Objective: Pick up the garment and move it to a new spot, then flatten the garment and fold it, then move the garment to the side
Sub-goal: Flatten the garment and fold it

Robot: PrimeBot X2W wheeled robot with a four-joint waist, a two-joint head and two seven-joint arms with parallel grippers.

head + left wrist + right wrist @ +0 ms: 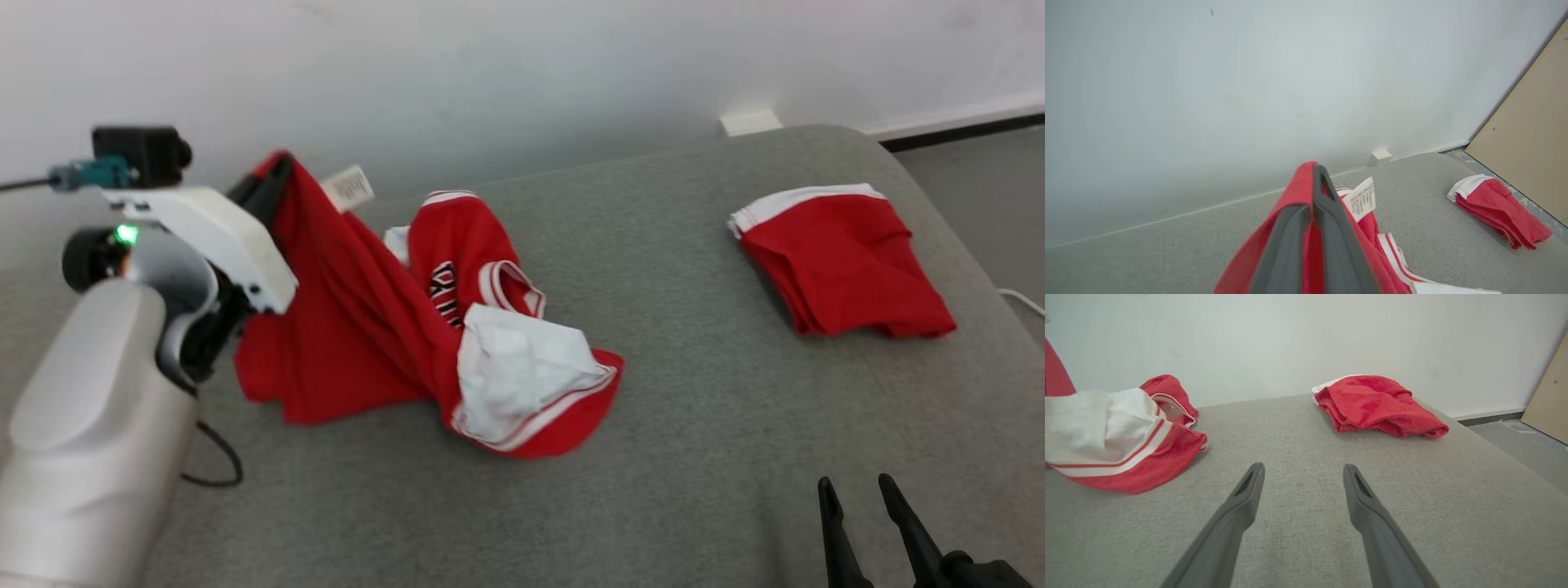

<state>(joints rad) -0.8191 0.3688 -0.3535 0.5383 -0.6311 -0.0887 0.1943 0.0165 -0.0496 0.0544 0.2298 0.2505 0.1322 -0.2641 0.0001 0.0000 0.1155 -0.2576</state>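
Head view: pinching garment (359, 327) with left gripper (276, 167).
Grips one red edge, jaws closed flat on the cloth, raised near the wall (490, 82), with a white tag (349, 188) just beside the fingertips. Leaves the rest draped down onto the grey cushion (694, 408), white lining (514, 367) turned out at the near end. Holds right gripper (856, 483) spread wide and empty, low over the cushion's near right, well apart from the garment. Shows a folded red piece (845, 265) lying at far right.

Crumpled red-and-white jersey (359, 327), one edge high, the rest on grey surface (694, 425).
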